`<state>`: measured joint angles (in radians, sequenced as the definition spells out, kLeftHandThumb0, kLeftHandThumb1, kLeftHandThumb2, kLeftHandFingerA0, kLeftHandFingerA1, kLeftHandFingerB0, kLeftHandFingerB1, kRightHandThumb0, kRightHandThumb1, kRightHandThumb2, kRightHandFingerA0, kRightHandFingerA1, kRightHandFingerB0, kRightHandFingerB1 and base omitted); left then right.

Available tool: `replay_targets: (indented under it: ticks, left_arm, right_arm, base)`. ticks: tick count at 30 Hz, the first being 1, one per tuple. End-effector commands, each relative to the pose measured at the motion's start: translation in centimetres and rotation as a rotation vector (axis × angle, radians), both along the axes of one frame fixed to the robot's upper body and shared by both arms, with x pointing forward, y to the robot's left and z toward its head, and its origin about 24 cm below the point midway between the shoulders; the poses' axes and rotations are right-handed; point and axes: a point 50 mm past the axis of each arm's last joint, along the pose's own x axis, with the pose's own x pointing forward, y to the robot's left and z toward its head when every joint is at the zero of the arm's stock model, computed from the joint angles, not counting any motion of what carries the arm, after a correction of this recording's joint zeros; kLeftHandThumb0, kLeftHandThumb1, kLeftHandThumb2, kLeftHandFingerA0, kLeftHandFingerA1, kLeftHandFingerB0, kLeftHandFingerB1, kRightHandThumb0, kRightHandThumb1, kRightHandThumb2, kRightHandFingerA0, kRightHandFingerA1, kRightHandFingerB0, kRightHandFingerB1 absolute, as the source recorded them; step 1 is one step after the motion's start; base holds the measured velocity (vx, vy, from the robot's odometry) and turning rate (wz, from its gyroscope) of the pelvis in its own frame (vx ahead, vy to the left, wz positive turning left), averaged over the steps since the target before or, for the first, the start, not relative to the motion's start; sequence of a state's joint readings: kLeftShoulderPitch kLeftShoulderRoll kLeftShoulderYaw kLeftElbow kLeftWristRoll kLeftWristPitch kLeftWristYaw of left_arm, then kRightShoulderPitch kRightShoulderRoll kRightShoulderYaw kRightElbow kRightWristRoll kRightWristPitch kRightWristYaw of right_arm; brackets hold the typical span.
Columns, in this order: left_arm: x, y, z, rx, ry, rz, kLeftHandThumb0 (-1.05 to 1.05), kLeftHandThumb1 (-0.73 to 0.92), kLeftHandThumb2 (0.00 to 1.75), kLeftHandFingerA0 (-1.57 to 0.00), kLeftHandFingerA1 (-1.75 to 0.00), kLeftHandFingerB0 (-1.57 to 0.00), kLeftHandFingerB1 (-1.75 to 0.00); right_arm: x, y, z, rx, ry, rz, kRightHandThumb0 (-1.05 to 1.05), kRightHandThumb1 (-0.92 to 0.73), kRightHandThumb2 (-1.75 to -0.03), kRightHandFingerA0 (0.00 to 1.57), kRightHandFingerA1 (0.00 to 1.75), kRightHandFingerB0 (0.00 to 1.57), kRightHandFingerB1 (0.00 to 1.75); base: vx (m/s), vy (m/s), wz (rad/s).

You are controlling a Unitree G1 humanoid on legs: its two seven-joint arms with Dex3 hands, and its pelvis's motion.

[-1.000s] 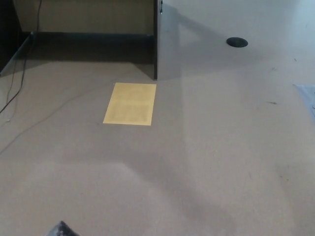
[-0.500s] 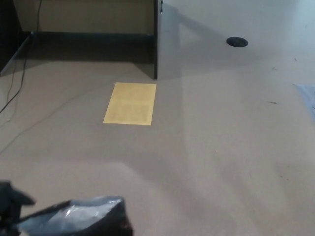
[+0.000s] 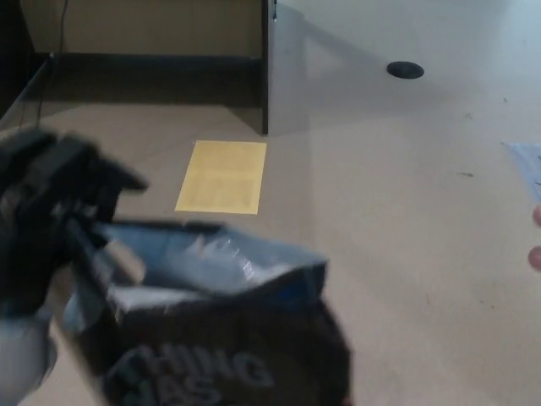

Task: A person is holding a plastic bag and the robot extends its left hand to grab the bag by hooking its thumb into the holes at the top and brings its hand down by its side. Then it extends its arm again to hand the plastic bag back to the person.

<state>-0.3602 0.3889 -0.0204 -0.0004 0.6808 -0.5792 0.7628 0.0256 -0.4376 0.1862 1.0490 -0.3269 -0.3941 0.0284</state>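
Black, blurred left hand (image 3: 51, 211) at near left grips the top of a dark blue-grey plastic bag with white lettering (image 3: 220, 330). Beyond lies a yellow paper sheet (image 3: 221, 177); a person's fingertips (image 3: 535, 237) show far right.

bag: dark plastic bag (image 3: 228, 338) with pale lettering, blurred
state: top edge crumpled, glossy
place: lower left, hanging from the left hand (image 3: 51, 211)

Dark bag (image 3: 228, 338), yellow sheet (image 3: 221, 176)
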Motion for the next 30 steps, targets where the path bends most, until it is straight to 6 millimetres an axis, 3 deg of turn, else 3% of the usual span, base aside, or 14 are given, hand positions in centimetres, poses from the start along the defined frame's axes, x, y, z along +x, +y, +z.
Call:
replay_targets:
  ticks: [1,3,4,5,6,15,18,20,21,22,23,24,25,30]
  left_arm:
    - [2.7,-2.4,5.1,0.041,0.026,0.048,-0.09,0.62,0.89,-0.97,-1.69,-0.81,-1.26]
    - [3.6,-3.5,6.6,0.047,0.015,0.026,-0.1,0.64,0.84,-1.03,-1.61,-0.83,-1.31]
    - [3.8,-4.0,7.1,0.057,0.013,0.01,-0.13,0.75,0.76,-0.87,-1.68,-0.74,-1.33]
    - [4.1,-4.7,7.8,0.065,0.009,-0.004,-0.12,0.75,0.77,-0.9,-1.69,-0.75,-1.31]
    - [4.4,-5.2,8.4,0.071,-0.003,-0.008,-0.12,0.74,0.76,-0.91,-1.71,-0.72,-1.38]
    - [5.3,-9.3,12.4,0.108,-0.076,-0.052,-0.12,0.69,0.68,-1.03,-1.68,-0.8,-1.33]
    - [5.3,-11.4,13.7,0.117,-0.091,-0.08,-0.16,0.75,0.66,-0.86,-1.65,-0.72,-1.35]
    - [5.0,-12.6,14.1,0.12,-0.102,-0.084,-0.17,0.7,0.75,-0.99,-1.7,-0.73,-1.3]
    - [4.8,-13.2,14.3,0.124,-0.115,-0.092,-0.21,0.53,0.95,-1.29,-1.4,-0.83,-1.14]
    - [4.7,-13.7,14.5,0.125,-0.121,-0.096,-0.21,0.52,0.94,-1.3,-1.4,-0.85,-1.16]
    - [4.6,-13.9,14.6,0.125,-0.124,-0.098,-0.21,0.52,0.94,-1.3,-1.4,-0.85,-1.16]
    - [4.4,-14.6,14.7,0.128,-0.134,-0.105,-0.16,0.65,0.71,-1.0,-1.75,-0.7,-1.43]
    - [4.2,-15.1,14.9,0.128,-0.138,-0.124,-0.15,0.65,0.7,-1.0,-1.75,-0.7,-1.44]
    - [3.7,-16.7,15.7,0.145,-0.172,-0.168,-0.15,0.69,0.68,-0.99,-1.72,-0.69,-1.37]
  right_arm:
    - [-0.3,-0.6,0.2,-0.019,0.007,-0.007,-0.35,-0.71,-0.6,0.69,0.49,0.54,0.41]
    - [0.1,-0.7,0.3,-0.02,0.008,-0.013,-0.35,-0.71,-0.6,0.69,0.48,0.54,0.41]
    - [0.1,-0.7,0.3,-0.021,0.009,-0.013,-0.41,-0.6,-0.82,0.65,0.6,0.51,0.53]
    - [0.0,-0.7,0.4,-0.021,0.008,-0.008,-0.33,-0.71,-0.61,0.72,0.5,0.56,0.42]
    - [0.0,-0.7,0.4,-0.022,0.006,-0.003,-0.4,-0.6,-0.82,0.64,0.6,0.51,0.53]
    - [0.0,-0.6,0.3,-0.015,0.006,-0.007,-0.34,-0.71,-0.6,0.7,0.49,0.56,0.41]
    - [0.1,-0.6,0.4,-0.022,0.005,-0.005,-0.34,-0.71,-0.61,0.72,0.5,0.56,0.42]
    - [0.3,-0.6,0.4,-0.023,0.005,-0.005,-0.4,-0.6,-0.82,0.65,0.6,0.52,0.53]
    - [0.4,-0.6,0.4,-0.021,0.005,-0.008,-0.4,-0.6,-0.81,0.66,0.61,0.52,0.53]
    - [0.4,-0.6,0.4,-0.018,0.004,-0.01,-0.4,-0.6,-0.81,0.65,0.6,0.52,0.53]
    - [0.5,-0.6,0.5,-0.015,0.003,-0.01,-0.4,-0.6,-0.81,0.65,0.6,0.52,0.53]
    - [0.5,-0.6,0.6,-0.008,0.001,-0.005,-0.33,-0.71,-0.6,0.69,0.49,0.55,0.41]
    - [0.6,-0.6,0.6,-0.008,-0.003,-0.001,-0.4,-0.6,-0.81,0.64,0.6,0.51,0.53]
    - [0.9,-0.7,0.7,-0.014,-0.003,-0.007,-0.41,-0.6,-0.82,0.64,0.6,0.5,0.53]
  base:
    - [0.0,0.0,0.0]
    - [0.0,0.0,0.0]
    - [0.0,0.0,0.0]
    - [0.0,0.0,0.0]
    - [0.0,0.0,0.0]
    - [0.0,0.0,0.0]
    - [0.0,0.0,0.0]
    - [0.0,0.0,0.0]
    - [0.0,0.0,0.0]
    - [0.0,0.0,0.0]
    - [0.0,0.0,0.0]
    - [0.0,0.0,0.0]
    - [0.0,0.0,0.0]
    - [0.0,0.0,0.0]
